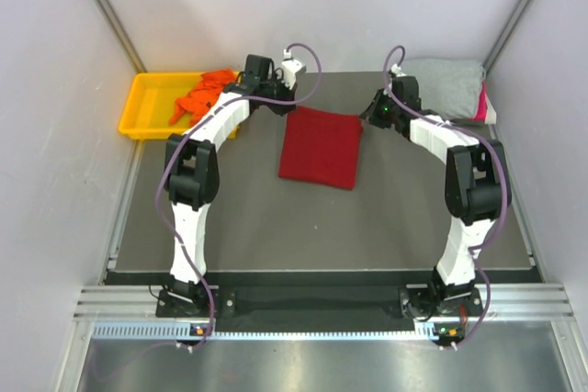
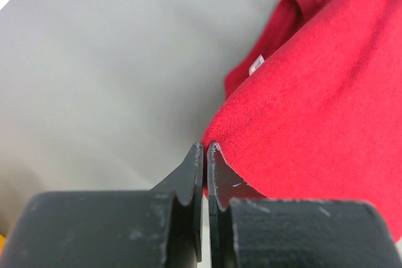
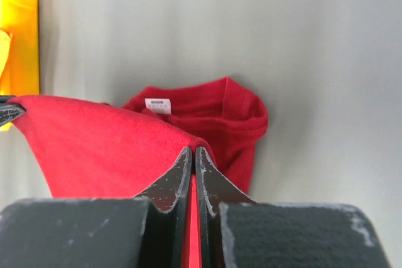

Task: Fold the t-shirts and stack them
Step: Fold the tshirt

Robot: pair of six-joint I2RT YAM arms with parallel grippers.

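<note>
Left hand point(image 2: 205, 149) and right hand point(image 3: 193, 152) pinched the dark red t-shirt point(image 1: 321, 147) on the walled-in grey tabletop point(image 1: 276, 218). Yellow tray point(image 1: 150, 105) sat left, grey t-shirt point(image 1: 446, 84) right.

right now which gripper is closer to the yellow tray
Left. The left gripper pinches the far corner of the dark red shirt nearest the yellow tray; the right gripper pinches the other far corner, across the shirt.
</note>
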